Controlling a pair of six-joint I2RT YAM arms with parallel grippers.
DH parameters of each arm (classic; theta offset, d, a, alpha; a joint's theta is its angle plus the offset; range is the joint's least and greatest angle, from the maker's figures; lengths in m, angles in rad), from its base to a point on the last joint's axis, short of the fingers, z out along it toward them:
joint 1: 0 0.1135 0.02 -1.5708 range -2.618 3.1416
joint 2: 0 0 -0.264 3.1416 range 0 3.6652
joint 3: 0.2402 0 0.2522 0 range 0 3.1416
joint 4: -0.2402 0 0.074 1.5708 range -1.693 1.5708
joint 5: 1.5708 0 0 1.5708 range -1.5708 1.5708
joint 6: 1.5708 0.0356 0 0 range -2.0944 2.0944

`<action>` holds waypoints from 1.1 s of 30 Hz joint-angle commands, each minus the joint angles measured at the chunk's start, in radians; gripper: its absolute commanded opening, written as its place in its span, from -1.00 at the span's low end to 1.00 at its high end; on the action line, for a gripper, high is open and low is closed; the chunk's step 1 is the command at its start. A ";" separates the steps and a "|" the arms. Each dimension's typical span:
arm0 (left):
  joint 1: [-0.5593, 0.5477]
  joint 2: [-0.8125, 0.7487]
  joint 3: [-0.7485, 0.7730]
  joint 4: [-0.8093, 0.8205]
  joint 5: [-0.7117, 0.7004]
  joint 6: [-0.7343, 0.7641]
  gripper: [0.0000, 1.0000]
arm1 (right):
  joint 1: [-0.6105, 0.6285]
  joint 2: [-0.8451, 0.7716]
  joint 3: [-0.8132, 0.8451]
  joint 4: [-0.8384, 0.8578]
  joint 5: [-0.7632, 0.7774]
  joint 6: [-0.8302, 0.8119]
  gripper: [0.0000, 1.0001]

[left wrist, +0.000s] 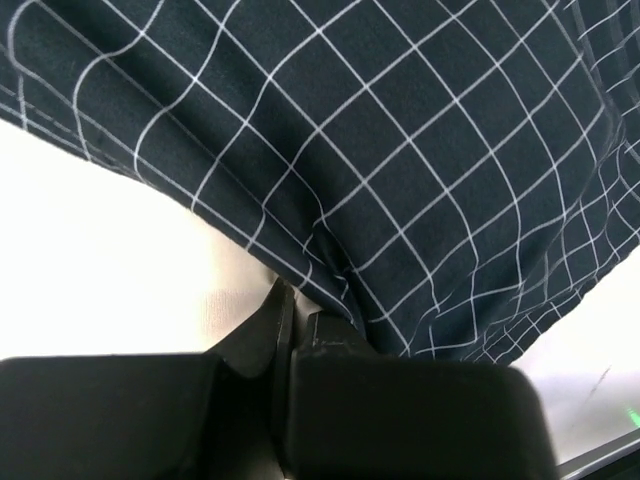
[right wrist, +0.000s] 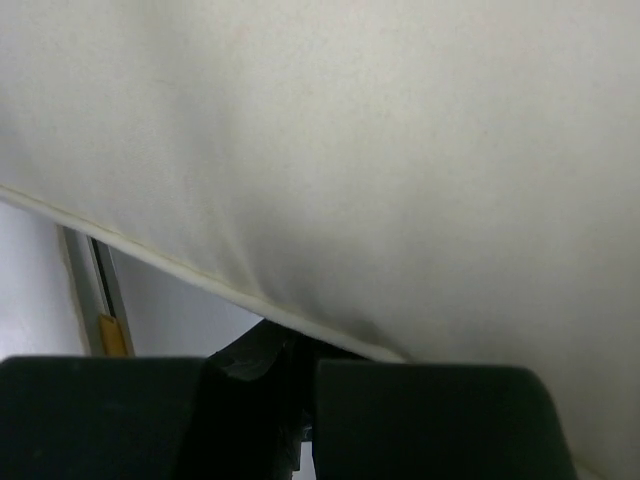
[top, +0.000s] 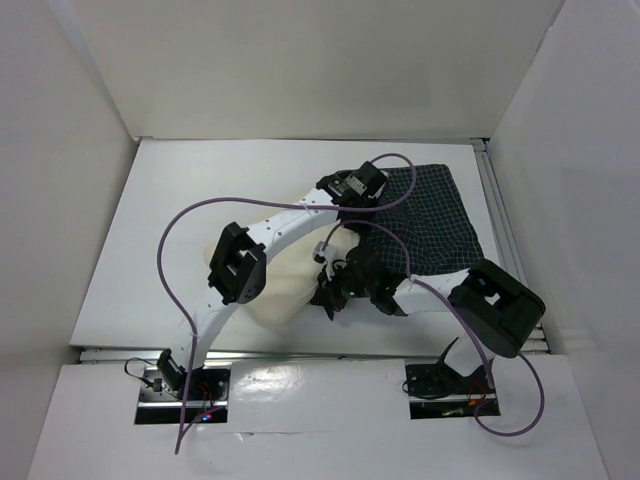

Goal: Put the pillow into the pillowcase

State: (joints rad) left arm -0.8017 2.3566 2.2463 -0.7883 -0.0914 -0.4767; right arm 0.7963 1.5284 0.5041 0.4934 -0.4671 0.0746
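White walls [top: 300, 60] are boxing in the white surface [top: 140, 200], with the pillow [top: 283, 297] lying mid-frame and the pillowcase [top: 435, 215] at upper right. The left hand [left wrist: 292, 305] is pinching the pillowcase, and the right hand [right wrist: 290, 345] is gripping the pillow's edge.

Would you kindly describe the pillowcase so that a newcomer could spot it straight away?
Look at the white table, toward its far right corner. There lies the pillowcase, a limp dark cloth with a fine light grid, unlike the plain cream pillow beside it.
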 commanded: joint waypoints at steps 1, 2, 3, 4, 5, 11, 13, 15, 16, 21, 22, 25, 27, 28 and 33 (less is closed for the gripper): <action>0.021 0.015 0.006 0.330 -0.079 -0.040 -1.00 | 0.123 0.018 0.063 -0.076 -0.378 -0.021 -1.00; 0.021 0.003 -0.004 0.330 -0.079 -0.040 -1.00 | 0.123 -0.003 0.076 -0.090 -0.346 -0.021 -1.00; 0.021 -0.011 -0.016 0.330 -0.079 -0.031 -1.00 | 0.123 -0.022 0.076 -0.090 -0.306 -0.021 -1.00; 0.021 -0.022 -0.027 0.330 -0.079 -0.031 -1.00 | 0.123 -0.043 0.062 -0.090 -0.273 -0.021 -1.00; 0.021 -0.037 -0.042 0.330 -0.070 -0.020 -1.00 | 0.123 -0.097 0.062 -0.136 -0.204 -0.021 -0.45; 0.021 -0.226 -0.223 0.244 -0.060 0.029 0.49 | 0.123 -0.327 0.091 -0.355 0.036 -0.009 0.94; 0.021 -0.295 -0.345 0.235 -0.121 0.020 0.93 | 0.123 -0.422 0.091 -0.403 0.137 0.004 0.99; 0.021 -0.388 -0.413 0.222 -0.137 0.020 1.00 | 0.113 -0.499 0.091 -0.481 0.217 0.014 0.99; 0.021 -0.416 -0.468 0.213 -0.137 0.006 1.00 | 0.113 -0.517 0.100 -0.504 0.246 0.028 0.99; 0.079 -0.554 -0.588 0.143 -0.235 -0.065 1.00 | 0.063 -0.588 0.123 -0.608 0.433 0.074 0.99; 0.097 -0.586 -0.615 0.132 -0.289 -0.082 1.00 | 0.049 -0.588 0.123 -0.619 0.465 0.108 0.99; 0.220 -0.609 -0.646 0.135 -0.275 -0.099 1.00 | 0.009 -0.550 0.158 -0.619 0.446 0.140 0.99; 0.290 -0.594 -0.678 0.176 -0.216 -0.109 1.00 | -0.005 -0.492 0.198 -0.619 0.401 0.183 0.99; 0.338 -0.576 -0.679 0.199 -0.215 -0.109 1.00 | -0.005 -0.420 0.209 -0.590 0.356 0.195 0.99; 0.383 -0.392 -0.564 0.158 -0.128 -0.105 0.50 | -0.025 -0.188 0.287 -0.510 0.390 0.292 0.99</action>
State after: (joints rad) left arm -0.3965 1.8801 1.6192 -0.6094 -0.2825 -0.5659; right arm 0.7918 1.2438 0.7265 -0.0669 -0.1040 0.2878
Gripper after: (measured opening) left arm 0.797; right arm 0.994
